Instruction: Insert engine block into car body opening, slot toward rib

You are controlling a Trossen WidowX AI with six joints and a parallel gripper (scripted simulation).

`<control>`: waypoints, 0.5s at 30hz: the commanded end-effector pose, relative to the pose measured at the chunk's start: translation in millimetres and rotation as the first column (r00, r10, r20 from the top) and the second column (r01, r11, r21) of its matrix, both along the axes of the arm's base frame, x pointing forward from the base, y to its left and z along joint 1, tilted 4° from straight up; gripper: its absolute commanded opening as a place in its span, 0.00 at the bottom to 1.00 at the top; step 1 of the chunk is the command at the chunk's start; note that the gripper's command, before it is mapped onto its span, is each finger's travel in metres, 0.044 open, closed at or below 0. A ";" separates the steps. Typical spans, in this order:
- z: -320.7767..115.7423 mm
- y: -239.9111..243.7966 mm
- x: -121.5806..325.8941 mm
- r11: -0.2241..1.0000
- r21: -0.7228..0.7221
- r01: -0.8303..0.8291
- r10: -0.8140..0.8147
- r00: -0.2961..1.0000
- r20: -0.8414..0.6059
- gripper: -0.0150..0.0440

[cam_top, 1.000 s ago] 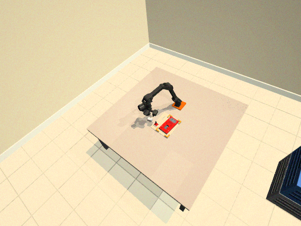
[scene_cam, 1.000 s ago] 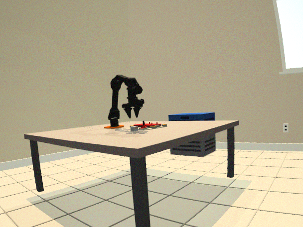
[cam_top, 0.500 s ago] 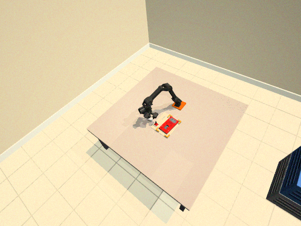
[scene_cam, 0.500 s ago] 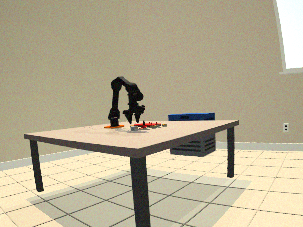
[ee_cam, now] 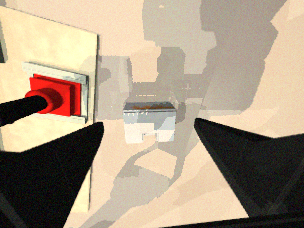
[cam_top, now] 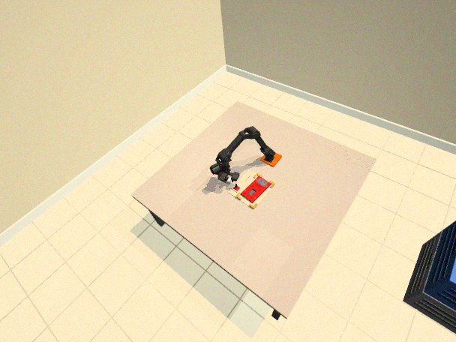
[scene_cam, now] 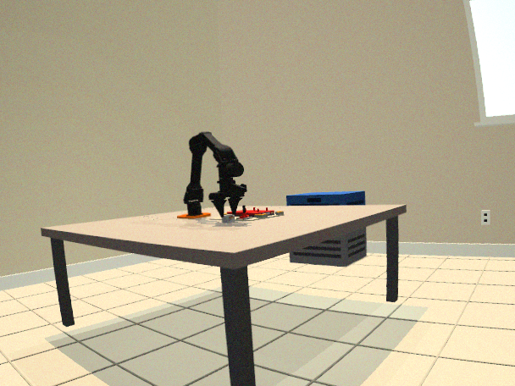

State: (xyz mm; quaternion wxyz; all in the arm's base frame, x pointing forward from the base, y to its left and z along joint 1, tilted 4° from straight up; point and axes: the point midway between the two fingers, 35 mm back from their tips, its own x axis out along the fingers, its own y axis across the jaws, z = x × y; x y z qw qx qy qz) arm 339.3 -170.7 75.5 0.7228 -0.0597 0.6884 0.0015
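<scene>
The engine block (ee_cam: pixel 150 124) (scene_cam: pixel 229 219) is a small light-grey block on the table, off the cream board. In the wrist view a small notch shows in its lower edge. My gripper (ee_cam: pixel 150 124) (scene_cam: pixel 228 215) is open and points down, low over the block. In the wrist view one fingertip is on each side of the block, with a gap on both sides. The red car body (cam_top: pixel 259 192) (scene_cam: pixel 258 212) lies beside the gripper, out of the wrist view. It has a grey opening (cam_top: pixel 252 192); the rib cannot be made out.
A red piece (ee_cam: pixel 72 100) (cam_top: pixel 236 188) with an upright black knob stands on the cream board (ee_cam: pixel 75 50), close beside the left finger in the wrist view. Orange corner brackets (cam_top: pixel 253 205) surround the car body. The arm's orange base plate (cam_top: pixel 277 160) is behind.
</scene>
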 end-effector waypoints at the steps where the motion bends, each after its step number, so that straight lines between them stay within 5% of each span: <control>1: -8.7 -0.2 -1.8 1.000 0.000 0.001 -0.001 1.000 -0.008 1.00; 6: -14.2 -0.6 -1.7 1.000 0.000 0.001 -0.001 1.000 -0.008 1.00; 15: -14.2 -0.6 -1.7 1.000 0.000 0.001 -0.001 1.000 -0.008 0.63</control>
